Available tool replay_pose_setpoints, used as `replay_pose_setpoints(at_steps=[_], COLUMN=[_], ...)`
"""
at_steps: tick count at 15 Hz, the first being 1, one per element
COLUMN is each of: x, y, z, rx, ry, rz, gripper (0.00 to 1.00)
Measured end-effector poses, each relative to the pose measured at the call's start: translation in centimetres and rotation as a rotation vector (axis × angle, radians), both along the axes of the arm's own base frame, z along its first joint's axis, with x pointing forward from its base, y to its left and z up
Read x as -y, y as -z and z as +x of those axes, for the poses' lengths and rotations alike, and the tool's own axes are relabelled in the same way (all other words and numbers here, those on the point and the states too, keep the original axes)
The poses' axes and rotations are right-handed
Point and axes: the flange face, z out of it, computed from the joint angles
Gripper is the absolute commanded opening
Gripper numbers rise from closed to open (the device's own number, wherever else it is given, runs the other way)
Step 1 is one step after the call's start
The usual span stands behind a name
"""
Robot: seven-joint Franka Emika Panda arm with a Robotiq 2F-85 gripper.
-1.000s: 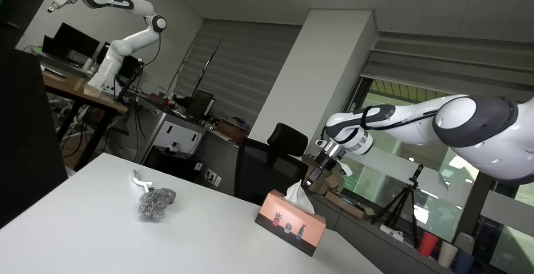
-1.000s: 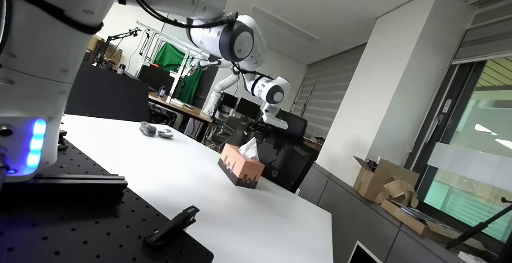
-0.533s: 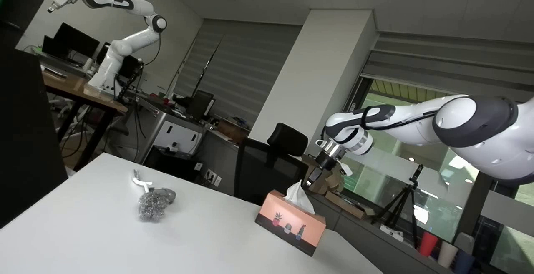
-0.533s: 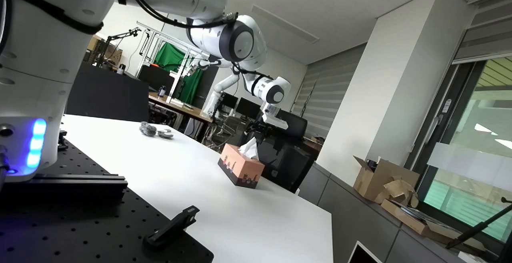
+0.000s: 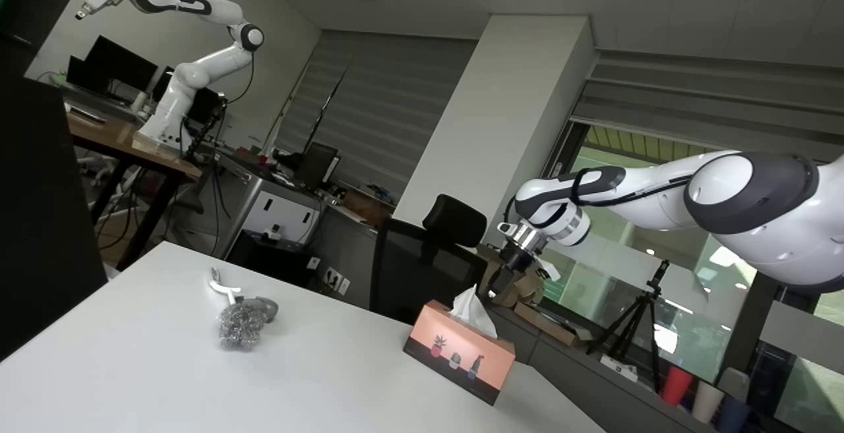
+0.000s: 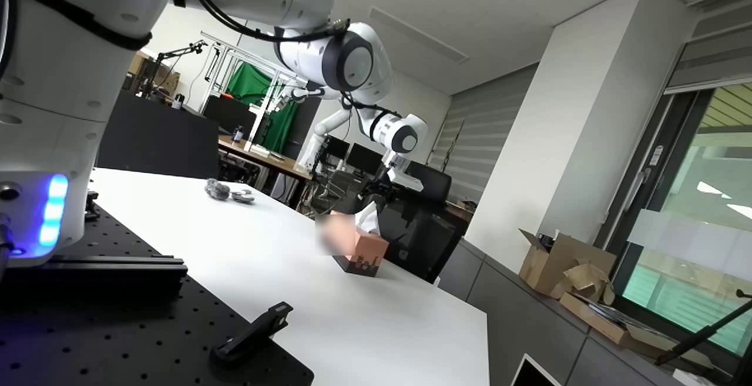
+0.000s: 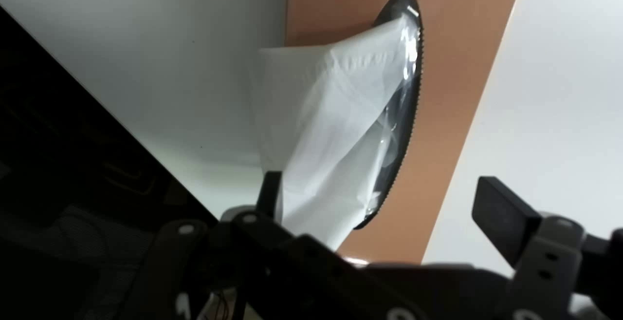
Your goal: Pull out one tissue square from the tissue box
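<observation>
Gripper (image 7: 380, 193) jaws stand wide apart, one finger (image 7: 270, 196) right by the tissue (image 7: 326, 115); whether they touch, I can't tell. The tissue pokes up through the film-lined slot (image 7: 402, 120) of its box (image 5: 459, 352), upright near the edge of the table (image 5: 310, 380), potted plants (image 5: 455, 361) printed on one side. Well apart lies a shiny gray wad (image 5: 241, 324). Past the table stands a black chair (image 5: 422, 268); farther off, on a gray cabinet (image 6: 523, 309), an open carton (image 6: 578, 251) has something dark inside.
</observation>
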Motion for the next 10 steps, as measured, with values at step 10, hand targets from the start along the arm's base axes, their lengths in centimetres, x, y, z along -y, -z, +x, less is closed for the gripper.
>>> replay_pose_setpoints(at_steps=[10], x=[4.0], y=[-0.4], z=[0.3], rx=[0.094], ry=[-0.127], rz=[0.000], gripper=[1.00])
